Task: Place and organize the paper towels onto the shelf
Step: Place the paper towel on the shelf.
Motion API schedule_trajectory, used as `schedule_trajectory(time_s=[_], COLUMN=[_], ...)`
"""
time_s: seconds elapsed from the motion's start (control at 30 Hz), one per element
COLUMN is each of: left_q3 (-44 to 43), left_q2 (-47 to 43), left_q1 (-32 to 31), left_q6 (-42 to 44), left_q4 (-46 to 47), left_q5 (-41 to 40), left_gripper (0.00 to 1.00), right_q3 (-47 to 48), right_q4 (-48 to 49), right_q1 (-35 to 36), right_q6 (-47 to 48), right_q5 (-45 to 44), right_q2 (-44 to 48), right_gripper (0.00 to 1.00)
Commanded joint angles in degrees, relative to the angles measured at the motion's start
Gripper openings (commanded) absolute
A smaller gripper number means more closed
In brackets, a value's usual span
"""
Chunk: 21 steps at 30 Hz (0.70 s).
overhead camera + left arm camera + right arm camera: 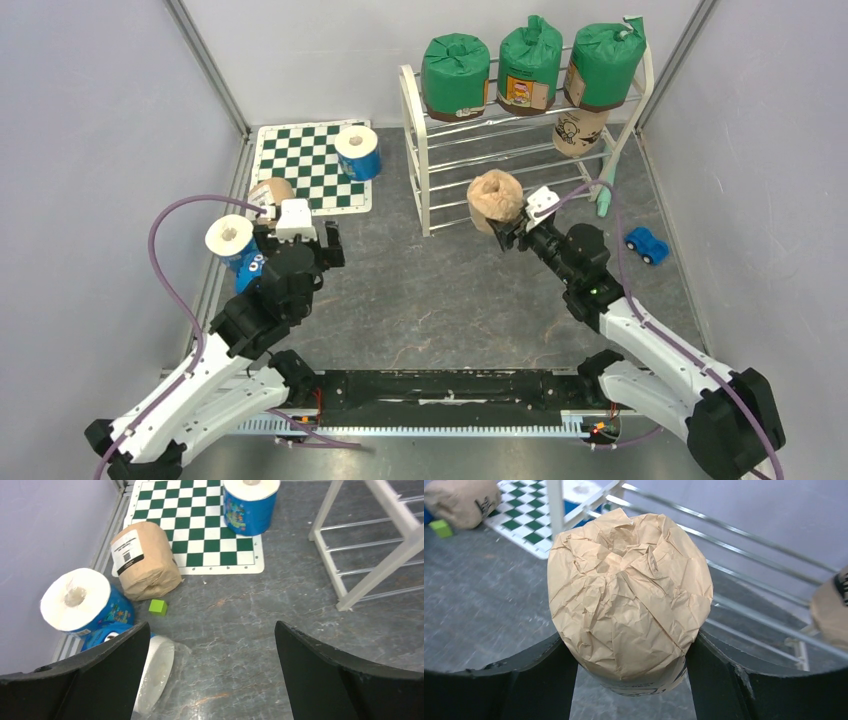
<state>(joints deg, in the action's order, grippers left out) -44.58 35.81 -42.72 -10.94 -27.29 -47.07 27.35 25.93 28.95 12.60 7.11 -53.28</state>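
The white shelf (416, 150) stands at the back right. Three green rolls (455, 75) sit on its top tier, and a tan roll (578, 128) sits on the tier below at the right. My right gripper (512, 224) is shut on a tan roll (629, 590), holding it above the floor in front of the shelf rods (749, 535). My left gripper (211, 630) is open and empty. To its left are an upright blue-wrapped roll (80, 602), a blue-wrapped roll lying on its side (152, 672) and a tan roll (145, 560). Another blue-wrapped roll (357, 152) stands on the mat.
The green-and-white chessboard mat (300, 160) lies at the back left. A small green cube (158, 607) lies by the tan roll. A blue toy car (647, 244) sits right of the shelf. Grey walls close in both sides.
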Motion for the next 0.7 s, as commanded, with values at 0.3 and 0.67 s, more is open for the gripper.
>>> schedule_trajectory(time_s=[0.3,0.67], left_q3=[1.4,1.7], left_q2=[-0.3,-0.6], left_q1=[1.9,2.5], left_q6=[4.1,3.7], left_q4=[1.9,1.9], left_q5=[-2.5,-1.3], left_gripper=[1.0,1.0], right_q3=[15.2,21.9], right_q4=[3.1,6.6], right_q1=[-10.8,-16.9], right_q6=[1.0,-1.3], right_q5=[-3.1,-1.1], right_q2=[-7.5,-15.7], right_gripper=[0.65,0.65])
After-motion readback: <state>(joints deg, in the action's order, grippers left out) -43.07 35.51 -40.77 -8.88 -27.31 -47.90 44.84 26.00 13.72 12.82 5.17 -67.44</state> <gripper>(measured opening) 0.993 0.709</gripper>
